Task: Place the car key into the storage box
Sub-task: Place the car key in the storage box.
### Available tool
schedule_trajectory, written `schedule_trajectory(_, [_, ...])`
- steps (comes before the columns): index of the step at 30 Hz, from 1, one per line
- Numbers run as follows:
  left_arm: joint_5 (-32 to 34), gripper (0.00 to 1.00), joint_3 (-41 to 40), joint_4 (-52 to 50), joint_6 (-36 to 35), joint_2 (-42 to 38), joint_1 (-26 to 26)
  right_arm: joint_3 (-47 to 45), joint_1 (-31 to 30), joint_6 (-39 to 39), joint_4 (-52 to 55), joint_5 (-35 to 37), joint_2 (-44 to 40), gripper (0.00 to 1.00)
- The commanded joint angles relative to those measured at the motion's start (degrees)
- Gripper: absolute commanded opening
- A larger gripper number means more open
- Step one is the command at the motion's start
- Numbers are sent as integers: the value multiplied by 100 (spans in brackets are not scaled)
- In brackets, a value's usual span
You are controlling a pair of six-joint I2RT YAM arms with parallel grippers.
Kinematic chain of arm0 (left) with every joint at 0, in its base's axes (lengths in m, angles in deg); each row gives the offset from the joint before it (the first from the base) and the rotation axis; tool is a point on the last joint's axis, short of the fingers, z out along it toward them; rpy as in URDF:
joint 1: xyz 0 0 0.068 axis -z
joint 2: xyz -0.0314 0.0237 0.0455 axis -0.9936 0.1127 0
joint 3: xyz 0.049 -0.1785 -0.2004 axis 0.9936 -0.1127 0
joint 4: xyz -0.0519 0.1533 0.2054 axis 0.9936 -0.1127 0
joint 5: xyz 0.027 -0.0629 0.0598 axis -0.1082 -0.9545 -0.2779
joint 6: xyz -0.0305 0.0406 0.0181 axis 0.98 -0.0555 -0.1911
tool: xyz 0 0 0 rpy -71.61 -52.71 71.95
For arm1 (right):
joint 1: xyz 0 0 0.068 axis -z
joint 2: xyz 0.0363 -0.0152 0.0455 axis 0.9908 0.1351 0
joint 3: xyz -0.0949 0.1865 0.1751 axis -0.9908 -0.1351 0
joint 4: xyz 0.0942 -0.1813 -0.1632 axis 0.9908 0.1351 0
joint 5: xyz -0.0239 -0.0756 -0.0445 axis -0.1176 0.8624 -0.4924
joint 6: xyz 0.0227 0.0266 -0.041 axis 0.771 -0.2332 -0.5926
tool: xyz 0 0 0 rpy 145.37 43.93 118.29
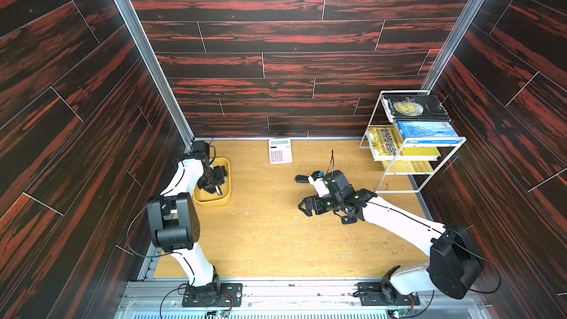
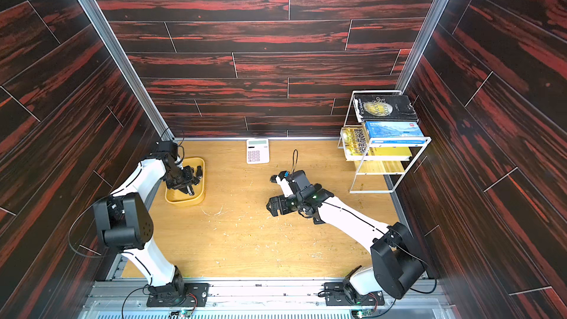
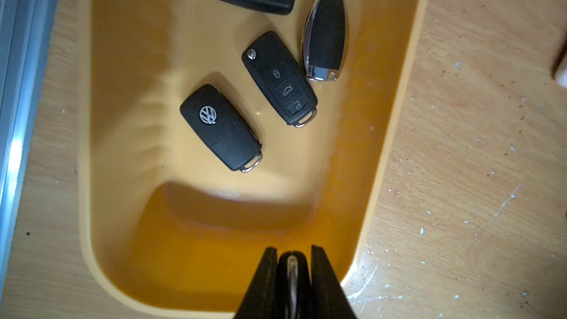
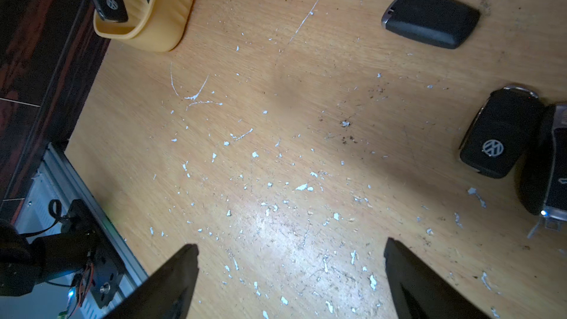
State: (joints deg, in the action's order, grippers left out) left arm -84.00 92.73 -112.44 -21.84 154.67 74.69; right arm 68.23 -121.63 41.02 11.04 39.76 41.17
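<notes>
The yellow storage box (image 3: 101, 179) holds four black key fobs (image 3: 221, 127). Above one end of it the left gripper (image 3: 293, 251) is pinched nearly closed on a car key (image 3: 291, 274). Well away from the box, the right gripper (image 4: 291, 243) gapes wide, empty, near three loose keys (image 4: 429, 18).

Calculator (image 1: 280, 150) and book rack (image 1: 408, 173) along back wall.
</notes>
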Motion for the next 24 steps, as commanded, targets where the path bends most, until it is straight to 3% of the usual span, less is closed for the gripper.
schedule_trajectory(1, [38,0,432,-193,-74,342,-39,-60,64,-61,-96,-119,102,99])
schedule_trajectory(18, [-2,0,1227,-709,-408,1435,-39,-294,395,69,-49,-69,87,99])
schedule_trajectory(24, [-283,7,1681,-1067,-456,1948,-15,-491,535,130,53,62,-156,99])
